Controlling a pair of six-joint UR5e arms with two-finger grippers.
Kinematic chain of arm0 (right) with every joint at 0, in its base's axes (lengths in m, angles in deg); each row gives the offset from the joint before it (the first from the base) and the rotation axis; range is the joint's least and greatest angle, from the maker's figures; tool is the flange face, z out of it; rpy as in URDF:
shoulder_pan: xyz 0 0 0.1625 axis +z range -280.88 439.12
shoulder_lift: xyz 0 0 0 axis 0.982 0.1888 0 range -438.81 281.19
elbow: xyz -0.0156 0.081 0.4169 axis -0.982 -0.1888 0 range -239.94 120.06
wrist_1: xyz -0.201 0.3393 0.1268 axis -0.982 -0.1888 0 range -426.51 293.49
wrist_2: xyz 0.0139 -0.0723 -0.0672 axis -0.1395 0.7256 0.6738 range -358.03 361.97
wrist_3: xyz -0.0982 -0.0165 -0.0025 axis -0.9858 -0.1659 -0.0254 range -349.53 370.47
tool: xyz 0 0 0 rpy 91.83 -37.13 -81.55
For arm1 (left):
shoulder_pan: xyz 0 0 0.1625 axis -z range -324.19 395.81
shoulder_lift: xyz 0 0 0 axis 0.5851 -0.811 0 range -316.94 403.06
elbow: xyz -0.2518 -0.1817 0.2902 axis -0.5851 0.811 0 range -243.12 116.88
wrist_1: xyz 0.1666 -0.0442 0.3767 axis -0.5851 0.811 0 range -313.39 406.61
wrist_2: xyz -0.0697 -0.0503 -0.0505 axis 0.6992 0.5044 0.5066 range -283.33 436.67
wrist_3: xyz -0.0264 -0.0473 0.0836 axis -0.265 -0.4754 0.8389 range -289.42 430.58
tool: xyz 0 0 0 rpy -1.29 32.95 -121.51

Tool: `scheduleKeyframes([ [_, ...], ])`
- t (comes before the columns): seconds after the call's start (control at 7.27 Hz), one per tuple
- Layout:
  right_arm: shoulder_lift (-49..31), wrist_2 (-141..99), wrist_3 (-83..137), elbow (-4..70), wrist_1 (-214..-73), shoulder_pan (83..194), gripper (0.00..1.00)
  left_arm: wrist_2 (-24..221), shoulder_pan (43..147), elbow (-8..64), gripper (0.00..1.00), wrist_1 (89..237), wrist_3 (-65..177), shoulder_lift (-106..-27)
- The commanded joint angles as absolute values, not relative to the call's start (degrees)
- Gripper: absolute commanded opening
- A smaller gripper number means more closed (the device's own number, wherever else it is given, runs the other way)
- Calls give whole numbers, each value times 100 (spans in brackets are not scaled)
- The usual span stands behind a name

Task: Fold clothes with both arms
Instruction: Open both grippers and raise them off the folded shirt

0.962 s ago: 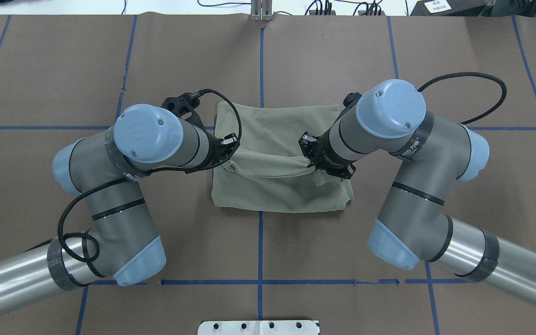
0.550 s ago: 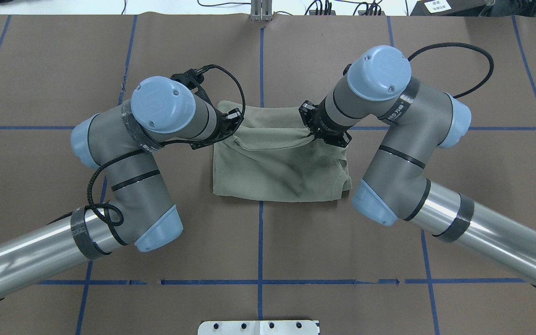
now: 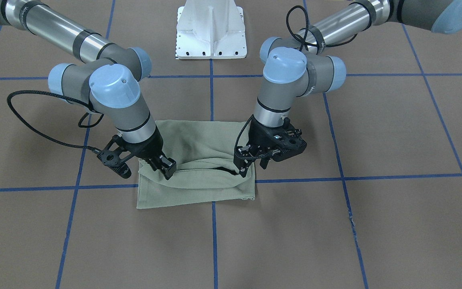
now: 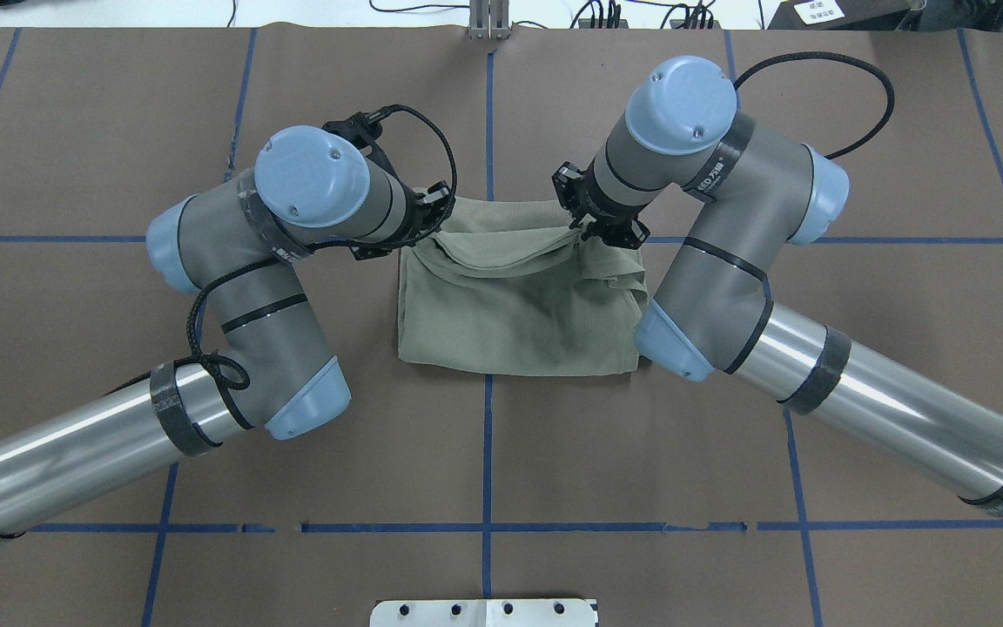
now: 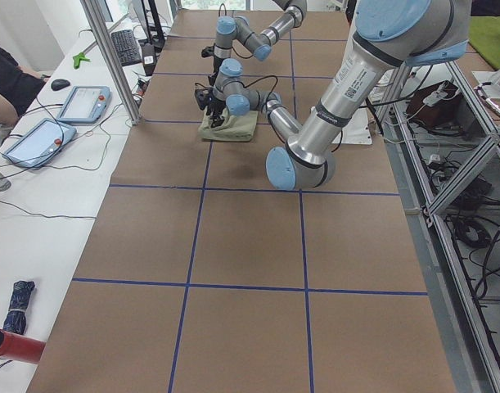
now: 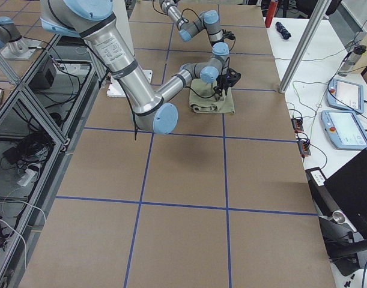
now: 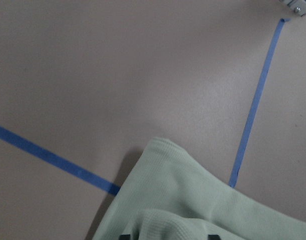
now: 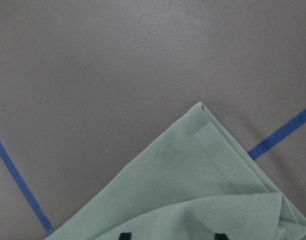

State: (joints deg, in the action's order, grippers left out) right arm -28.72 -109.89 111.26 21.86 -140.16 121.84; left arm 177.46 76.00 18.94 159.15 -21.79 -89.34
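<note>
Left end effector (image 4: 428,212) opening at the far-left corner of a raised fold of the sage-green knit shirt (image 4: 519,305). Shirt lying as a folded rectangle at the middle of the brown bench (image 4: 501,453), over the central blue tape line (image 4: 487,453). Fold stretched between both end effectors, near the shirt's far edge. Right end effector (image 4: 589,228) opening at the fold's far-right corner. White pedestal base (image 3: 211,30) at the near bench edge.
</note>
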Motion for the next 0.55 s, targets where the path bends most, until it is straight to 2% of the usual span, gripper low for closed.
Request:
scheduleKeyframes([
  [0.0,-2810,-11742,10665,2118,-13919,12498,100,18701,8236,1757,100,15929,-1358,-8826],
  [0.27,-2836,-12037,10593,2581,-13963,12421,100,18970,8633,1931,100,15972,-305,-8362],
  [0.41,-2880,-11924,10331,2732,-13998,12046,100,18970,8826,2255,100,15981,302,-7968],
])
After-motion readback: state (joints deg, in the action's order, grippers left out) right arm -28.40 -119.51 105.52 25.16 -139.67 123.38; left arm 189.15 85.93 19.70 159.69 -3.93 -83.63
